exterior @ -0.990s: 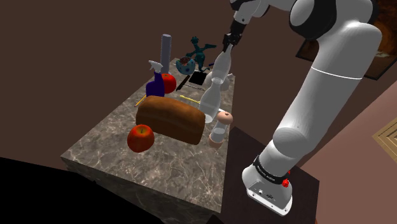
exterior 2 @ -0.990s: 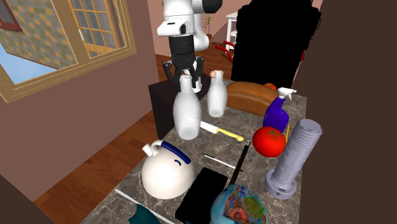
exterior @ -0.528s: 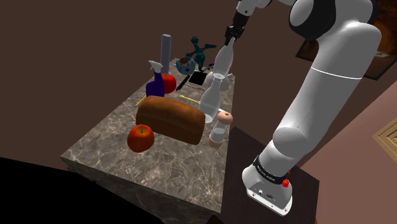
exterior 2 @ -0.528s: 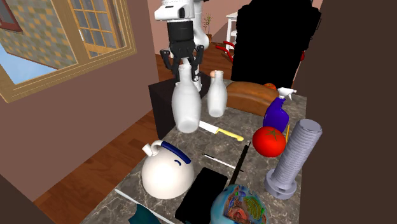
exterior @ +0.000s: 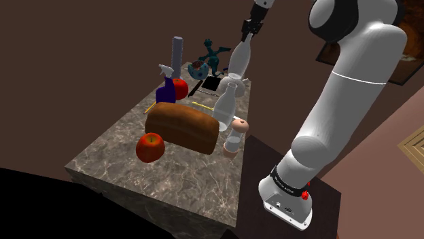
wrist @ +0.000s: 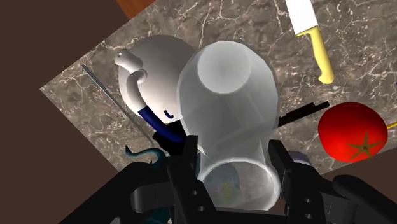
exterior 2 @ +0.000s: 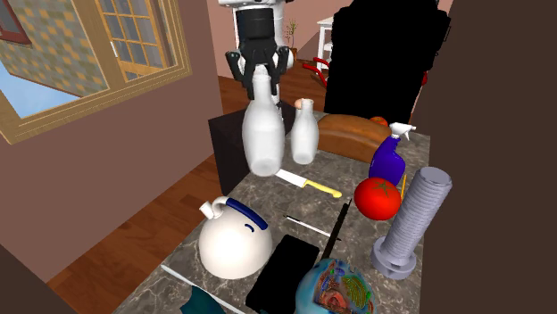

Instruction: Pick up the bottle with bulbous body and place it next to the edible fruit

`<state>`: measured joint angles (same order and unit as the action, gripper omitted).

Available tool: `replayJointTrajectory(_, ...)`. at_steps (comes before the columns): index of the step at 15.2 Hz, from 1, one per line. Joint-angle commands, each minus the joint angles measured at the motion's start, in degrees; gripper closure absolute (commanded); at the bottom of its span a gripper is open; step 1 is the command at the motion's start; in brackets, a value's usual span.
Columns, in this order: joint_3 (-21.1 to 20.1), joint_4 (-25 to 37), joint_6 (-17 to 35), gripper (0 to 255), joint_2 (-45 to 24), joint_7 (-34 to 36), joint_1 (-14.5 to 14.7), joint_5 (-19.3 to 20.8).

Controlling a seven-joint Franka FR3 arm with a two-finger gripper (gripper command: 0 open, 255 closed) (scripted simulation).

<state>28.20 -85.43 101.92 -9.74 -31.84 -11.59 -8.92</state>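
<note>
One white bulbous bottle [exterior 2: 263, 134] hangs clear above the counter [exterior: 129, 170], its neck clamped in the gripper [exterior 2: 261, 78]; carry step in hand, next probably: move past the loaf [exterior: 183, 127], lower beside the apple [exterior: 150, 147].

A grey-brown marbled stone counter [exterior: 115, 159] carries a brown bread loaf [exterior: 182, 127], with a red apple [exterior: 150, 147] just beside it and a slim white bottle [exterior 2: 304, 134] standing upright near the loaf. Also on the counter are a yellow-handled knife [exterior 2: 308, 184], a round white kettle with a blue handle [exterior 2: 234, 239], a red tomato [exterior 2: 377, 197], a purple spray bottle [exterior 2: 389, 159] and a grey ribbed post on a round base [exterior 2: 412, 218].
</note>
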Motion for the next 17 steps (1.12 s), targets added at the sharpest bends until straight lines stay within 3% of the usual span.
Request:
replayJointTrajectory(1,-0.8,-1.9,0.6,255,1.8,2.4,1.7,1.2)
replayJointTrajectory(9,-5.7,-8.7,2.9,255,7.7,14.4,8.6,5.9)
replayJointTrajectory(17,-11.1,-10.7,3.5,255,9.4,25.8,14.2,8.4)
